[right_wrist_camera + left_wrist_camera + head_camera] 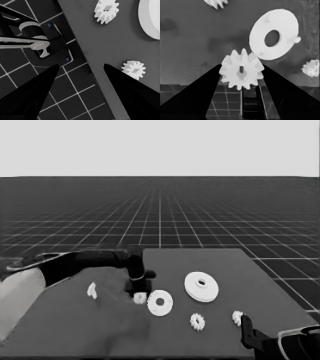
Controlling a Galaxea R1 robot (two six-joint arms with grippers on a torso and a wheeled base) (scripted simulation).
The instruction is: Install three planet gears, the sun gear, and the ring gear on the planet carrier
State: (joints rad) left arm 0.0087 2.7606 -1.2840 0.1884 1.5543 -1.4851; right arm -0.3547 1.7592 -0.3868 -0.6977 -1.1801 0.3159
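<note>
My left gripper (241,75) holds one planet gear (241,72) tight between its fingers, just beside the smaller round part (160,302), which lies near the table's middle. The right gripper (81,67) waits open at the near right corner.

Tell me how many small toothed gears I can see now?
4: one gear between the left gripper fingers beside the smaller round part; two lying in front. A fourth lies farther left.
</note>
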